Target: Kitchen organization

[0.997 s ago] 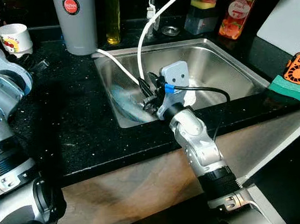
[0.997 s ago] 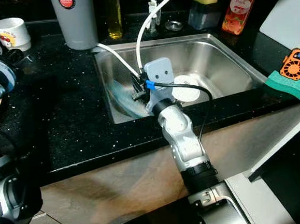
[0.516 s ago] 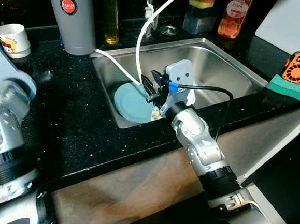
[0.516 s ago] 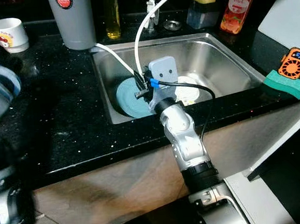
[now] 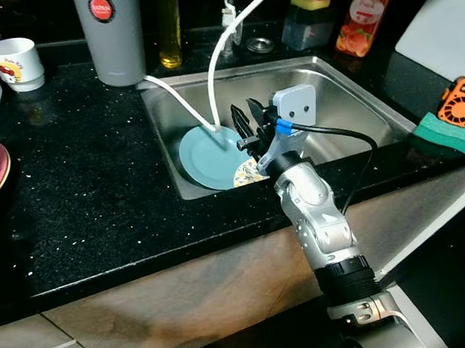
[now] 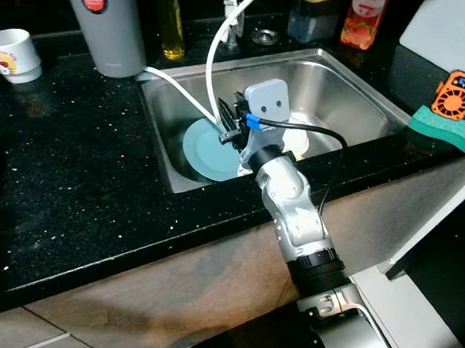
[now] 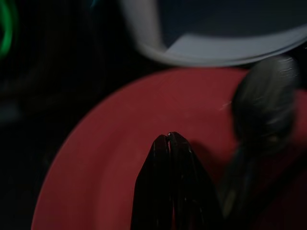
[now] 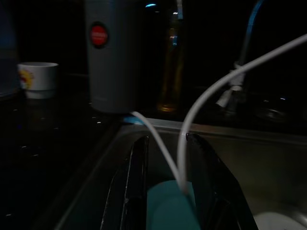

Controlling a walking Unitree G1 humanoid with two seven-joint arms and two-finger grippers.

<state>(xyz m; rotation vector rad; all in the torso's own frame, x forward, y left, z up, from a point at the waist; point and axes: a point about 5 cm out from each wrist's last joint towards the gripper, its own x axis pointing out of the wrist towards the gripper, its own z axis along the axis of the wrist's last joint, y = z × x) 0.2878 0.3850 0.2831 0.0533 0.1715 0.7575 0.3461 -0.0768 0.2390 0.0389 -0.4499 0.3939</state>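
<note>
Sink [image 5: 347, 92] holds teal plate [image 5: 207, 156], white hose [image 5: 180, 97], perhaps patterned plate [image 5: 247, 173].

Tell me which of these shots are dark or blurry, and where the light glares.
Left eye view: sharp; glare on the steel sink wall. Right wrist view: very dark, the grey tumbler and white hose dimly lit. Left wrist view: dim and out of focus, the red plate soft beyond the left gripper.
</note>
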